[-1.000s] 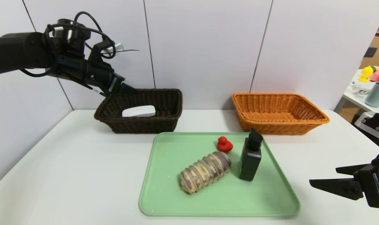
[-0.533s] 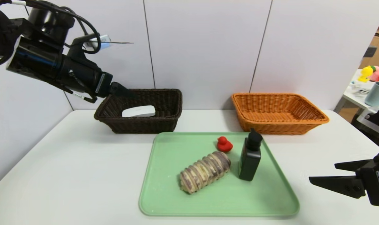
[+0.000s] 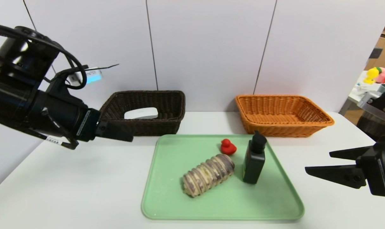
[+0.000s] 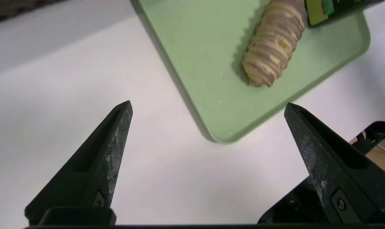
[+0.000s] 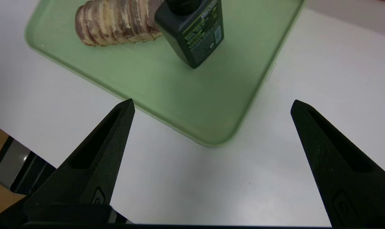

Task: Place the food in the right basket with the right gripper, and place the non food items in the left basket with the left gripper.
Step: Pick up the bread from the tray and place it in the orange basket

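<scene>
The left gripper [image 4: 208,106] hung above the table [image 3: 68,190], in front of the dark brown basket [image 3: 148,125] as the head camera saw it, its fingers [image 4: 116,140] spread wide with nothing between them. The dark basket stood at the far left of the table, and a white object [image 3: 141,113] lay inside it.

To the right of that basket and nearer, a green tray [image 3: 173,208] lay on the table. The ridged, brown-and-cream food item [image 3: 208,175] rested on the tray at a slant, its near end pointing left and its far end right. Just beyond its far end sat a small red duck [image 3: 228,147], toward the tray's far edge. Right of the duck and the food item, a black bottle [image 3: 254,159] with a black top stood upright on the tray.

The orange-brown basket [image 3: 281,129] stood at the far right, beyond the tray, with its bare woven floor showing.

Right of the tray, on the near side of the orange-brown basket, the right gripper [image 5: 213,103] hovered over the table. Its fingers [image 5: 116,136] were spread wide too, and held nothing.
</scene>
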Controlling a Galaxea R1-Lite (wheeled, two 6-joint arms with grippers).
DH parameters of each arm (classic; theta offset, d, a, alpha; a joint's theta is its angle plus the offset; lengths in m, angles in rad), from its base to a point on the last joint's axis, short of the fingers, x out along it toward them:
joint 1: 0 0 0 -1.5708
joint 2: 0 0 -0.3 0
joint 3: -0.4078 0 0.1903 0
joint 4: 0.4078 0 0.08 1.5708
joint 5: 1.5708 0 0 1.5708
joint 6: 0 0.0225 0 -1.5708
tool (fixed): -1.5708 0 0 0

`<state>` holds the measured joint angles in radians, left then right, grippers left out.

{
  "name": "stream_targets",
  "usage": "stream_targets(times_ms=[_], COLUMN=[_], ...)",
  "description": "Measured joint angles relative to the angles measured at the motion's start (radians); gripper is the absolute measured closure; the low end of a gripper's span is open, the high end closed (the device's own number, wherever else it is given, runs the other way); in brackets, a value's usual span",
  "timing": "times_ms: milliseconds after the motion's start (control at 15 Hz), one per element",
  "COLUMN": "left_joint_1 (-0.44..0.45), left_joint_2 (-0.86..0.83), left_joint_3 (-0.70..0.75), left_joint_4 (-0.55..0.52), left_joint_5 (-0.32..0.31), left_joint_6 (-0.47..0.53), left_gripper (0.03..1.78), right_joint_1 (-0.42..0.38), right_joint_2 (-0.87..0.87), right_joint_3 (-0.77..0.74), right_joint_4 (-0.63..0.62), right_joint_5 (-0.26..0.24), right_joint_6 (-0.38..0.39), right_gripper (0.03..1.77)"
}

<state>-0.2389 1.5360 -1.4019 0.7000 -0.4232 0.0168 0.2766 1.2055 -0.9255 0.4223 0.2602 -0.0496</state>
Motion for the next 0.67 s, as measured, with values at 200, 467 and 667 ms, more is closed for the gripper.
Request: stream_targets(times_ms=[200,467,667], left_joint_1=[-0.004,-0.024,-0.028], left_joint_2=[-0.072,-0.139,-0.163], left_joint_3=[0.067,0.129,0.144], left_joint_4=[0.001,-0.001,-0.001], left_joint_5=[-0.007,-0.021,-0.092], left_joint_6=[0.016,0.095,0.121], left_gripper=[0.12,0.12,0.12], right_joint_1=[0.039,0.100,0.160], right_joint_2=[0.027,0.099,0.168], right_joint_3=[-0.064,-0.189,-0.299], right_joint_4=[0.010,0.011,0.003], right_joint_5=[-0.001,-0.003,0.000], right_joint_6=[0.003,0.002,-0.002], right_gripper=[0.10,0.10,0.10])
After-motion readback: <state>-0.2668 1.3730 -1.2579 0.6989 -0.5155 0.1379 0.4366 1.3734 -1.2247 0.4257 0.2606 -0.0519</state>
